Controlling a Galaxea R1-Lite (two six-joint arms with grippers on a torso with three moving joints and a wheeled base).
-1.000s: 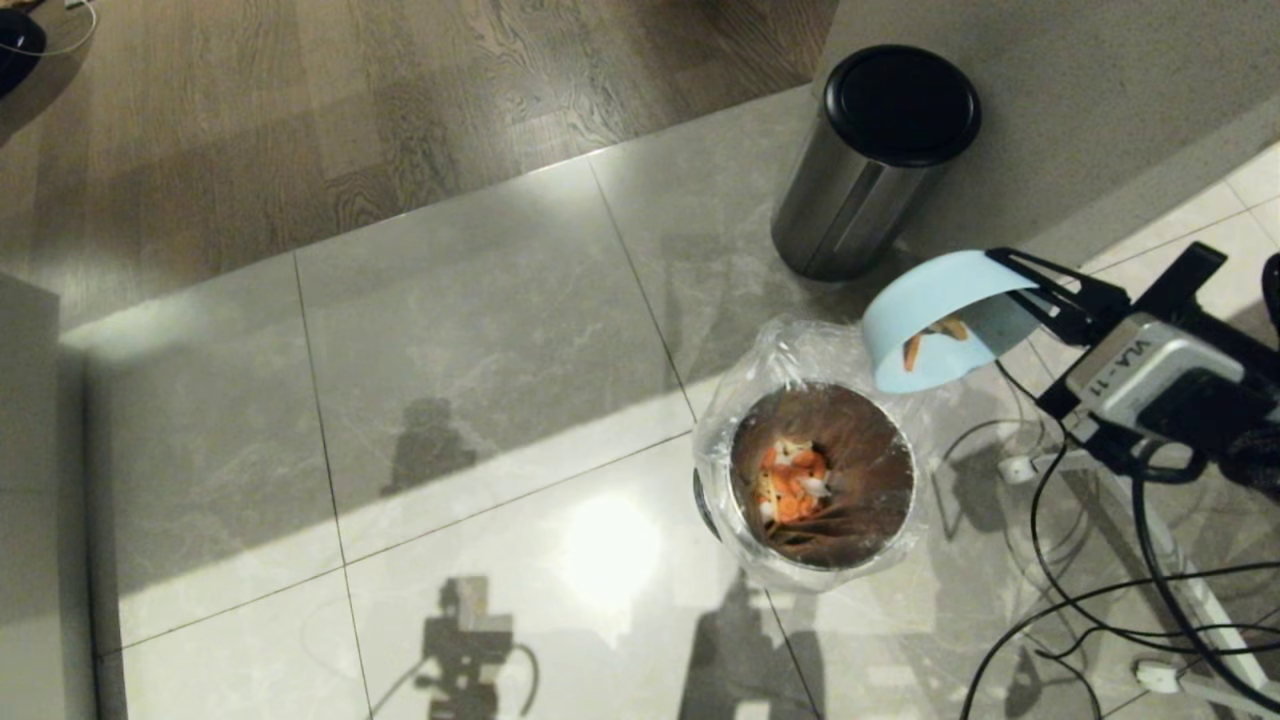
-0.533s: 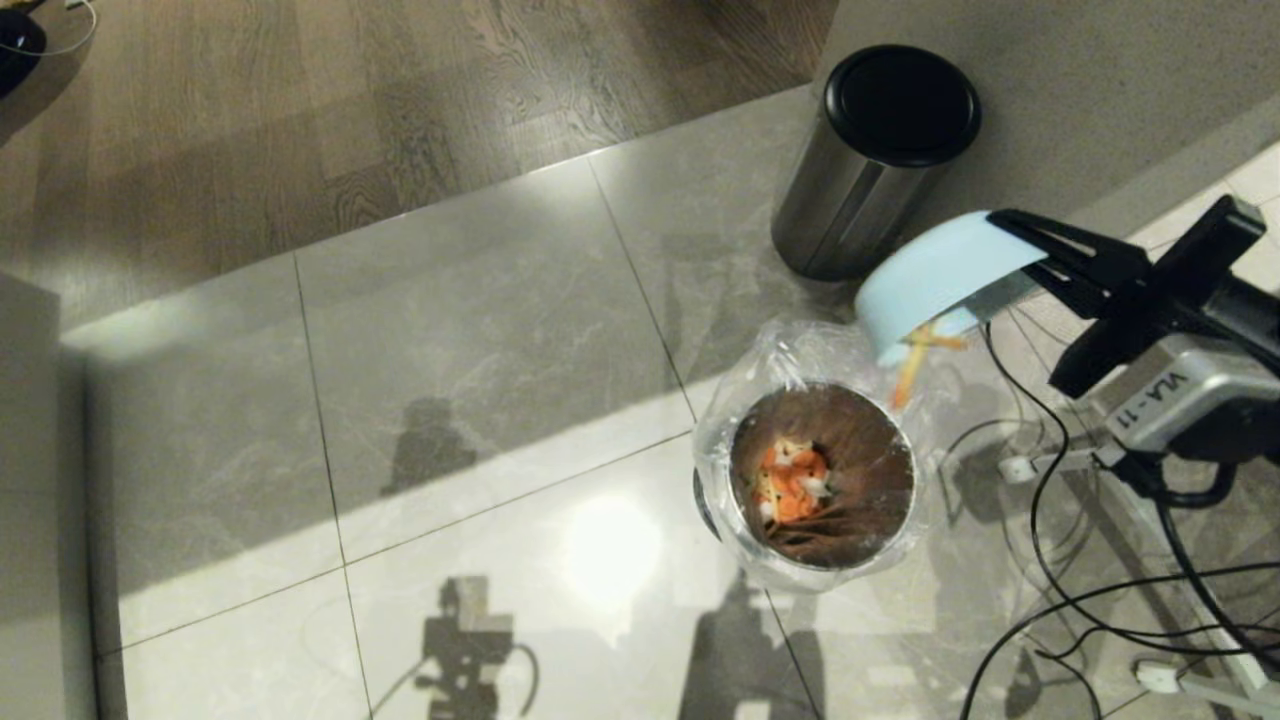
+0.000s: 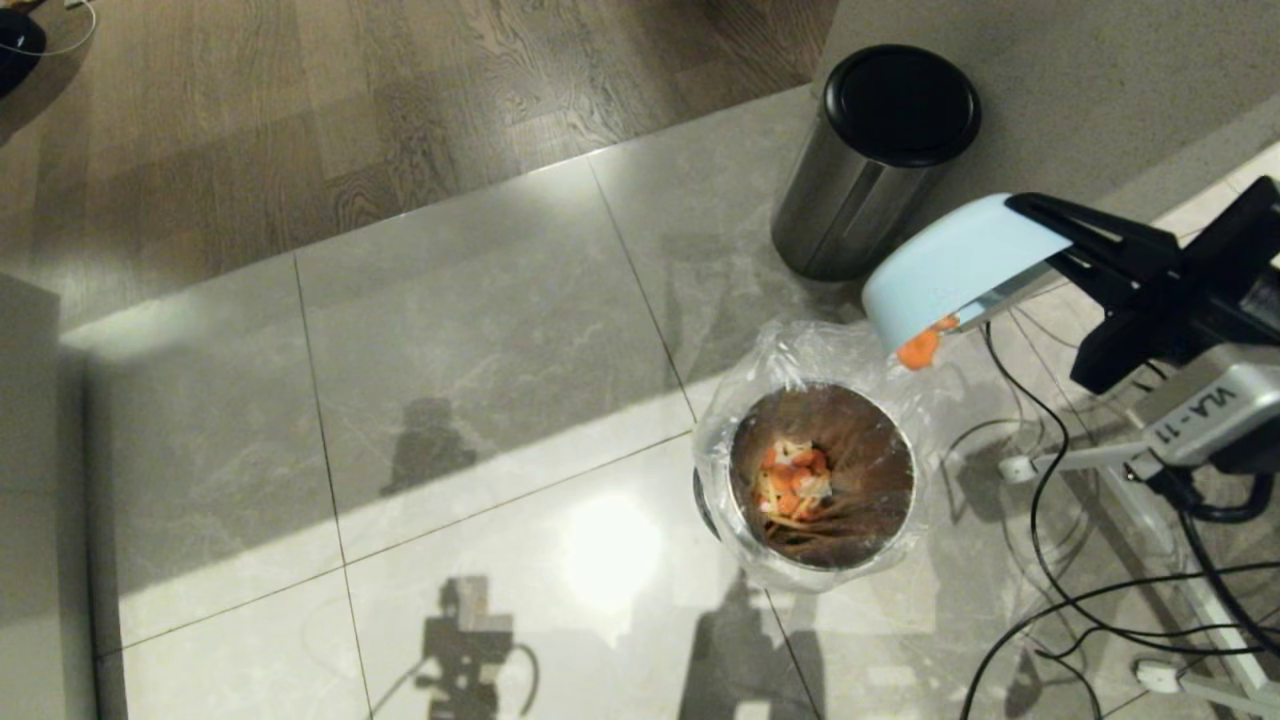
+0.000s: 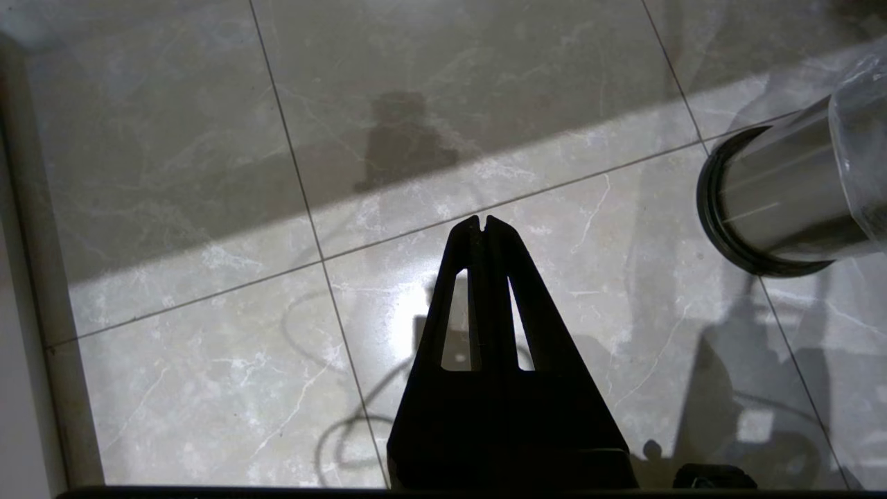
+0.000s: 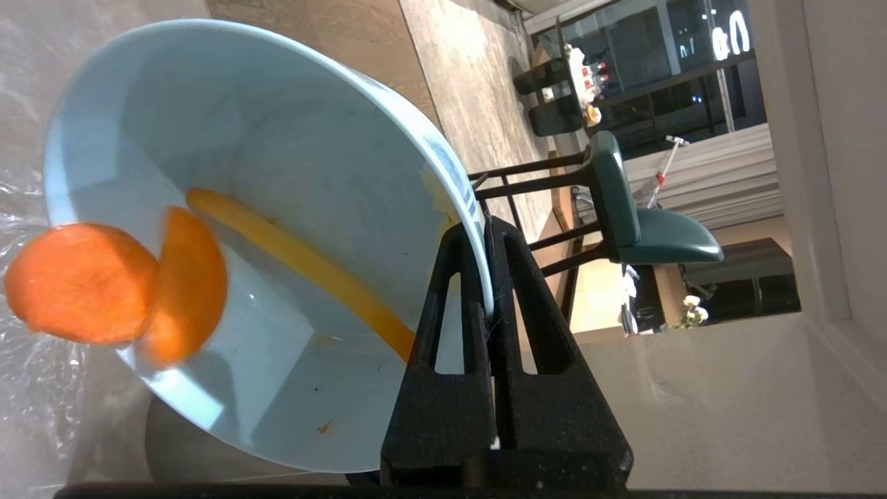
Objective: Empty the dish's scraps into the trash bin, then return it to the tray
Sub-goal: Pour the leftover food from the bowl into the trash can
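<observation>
My right gripper (image 3: 1040, 215) is shut on the rim of the dish (image 3: 955, 265), a pale blue bowl. It holds the bowl tipped steeply, mouth down, above the far right edge of the trash bin (image 3: 905, 440). An orange carrot chunk (image 3: 918, 347) hangs at the bowl's low lip. In the right wrist view the gripper (image 5: 483, 232) pinches the dish (image 5: 277, 138), with carrot chunks (image 5: 80, 281) at the lip and a carrot stick (image 5: 305, 267) lying inside. More scraps (image 3: 790, 485) lie in the bin. My left gripper (image 4: 483, 222) is shut and empty above the floor. The tray is out of view.
A steel cylinder with a black lid (image 3: 870, 160) stands just behind the bin. Black cables (image 3: 1060, 600) trail over the tiles at the right. The bin's shiny side (image 4: 776, 194) shows in the left wrist view. A green chair (image 5: 624, 201) stands far off.
The right gripper has turned the dish further over and shifted it slightly up and right. Carrot sticks dropped out toward the bin, and a chunk now sits at the lip.
</observation>
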